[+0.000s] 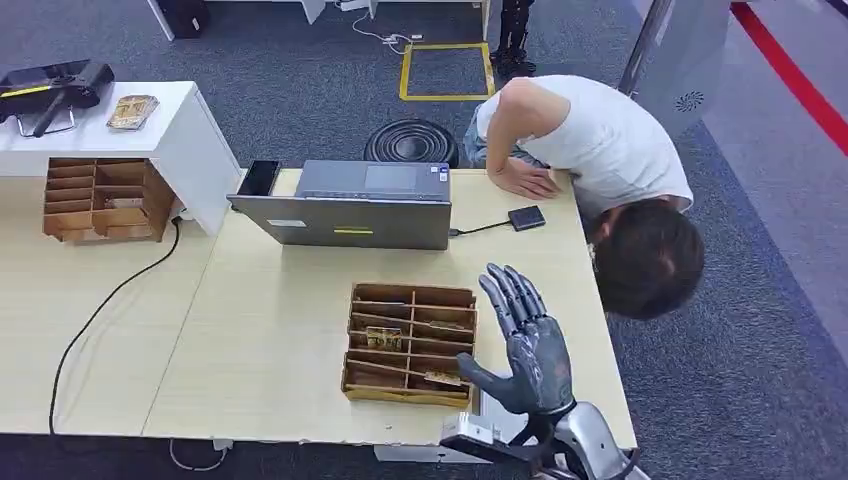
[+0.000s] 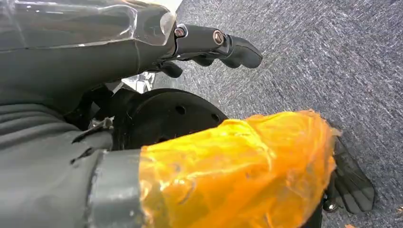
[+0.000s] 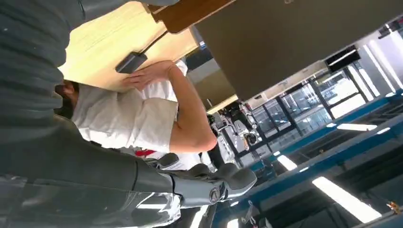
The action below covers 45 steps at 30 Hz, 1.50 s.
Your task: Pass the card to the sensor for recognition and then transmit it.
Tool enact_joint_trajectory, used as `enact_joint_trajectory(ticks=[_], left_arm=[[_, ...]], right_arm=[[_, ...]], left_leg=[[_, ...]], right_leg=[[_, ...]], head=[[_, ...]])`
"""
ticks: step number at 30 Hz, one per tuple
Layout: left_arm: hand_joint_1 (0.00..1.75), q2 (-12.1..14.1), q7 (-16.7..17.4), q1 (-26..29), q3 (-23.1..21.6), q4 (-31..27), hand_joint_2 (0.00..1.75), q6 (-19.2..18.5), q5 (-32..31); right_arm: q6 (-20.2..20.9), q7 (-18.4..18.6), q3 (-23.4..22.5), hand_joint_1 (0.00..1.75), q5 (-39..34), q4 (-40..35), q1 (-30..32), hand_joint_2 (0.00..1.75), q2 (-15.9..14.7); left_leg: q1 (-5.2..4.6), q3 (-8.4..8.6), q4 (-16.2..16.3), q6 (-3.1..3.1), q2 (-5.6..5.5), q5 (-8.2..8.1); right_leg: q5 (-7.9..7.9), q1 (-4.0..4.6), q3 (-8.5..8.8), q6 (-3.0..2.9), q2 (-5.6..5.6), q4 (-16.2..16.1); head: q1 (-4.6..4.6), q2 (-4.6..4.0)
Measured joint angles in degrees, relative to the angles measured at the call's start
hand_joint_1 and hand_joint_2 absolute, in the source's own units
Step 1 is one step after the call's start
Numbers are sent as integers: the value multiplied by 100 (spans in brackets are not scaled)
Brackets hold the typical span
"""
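Robot's right hand (image 1: 525, 345) raised, fingers spread and empty, just right of a wooden card tray (image 1: 410, 343) on the counter (image 1: 270, 340). Small black sensor (image 1: 526, 218) lies near a person's hand (image 1: 530, 180). Left hand (image 2: 214, 45) hangs over carpet, holding nothing

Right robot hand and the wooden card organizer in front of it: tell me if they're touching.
Cannot tell. In the head view the right robot hand is raised, fingers spread, beside the wooden card organizer; its thumb overlaps the organizer's near corner, with neither gap nor contact plain.
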Motion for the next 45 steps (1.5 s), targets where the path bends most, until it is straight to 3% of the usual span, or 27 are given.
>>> enact_joint_trajectory(ticks=[16, 45], left_arm=[[0, 7, -2, -6, 0, 0, 0, 0, 0], [0, 9, 26, -7, -2, 0, 0, 0, 0]], right_arm=[[749, 463, 205, 0, 210, 203, -395, 175, -271], [1412, 542, 787, 2, -387, 695, -1055, 175, -345]], left_leg=[[0, 3, 0, 0, -1, 0], [0, 2, 0, 0, -1, 1]], right_leg=[[0, 0, 0, 0, -1, 0], [0, 0, 0, 0, -1, 1]], head=[[0, 0], [0, 0]])
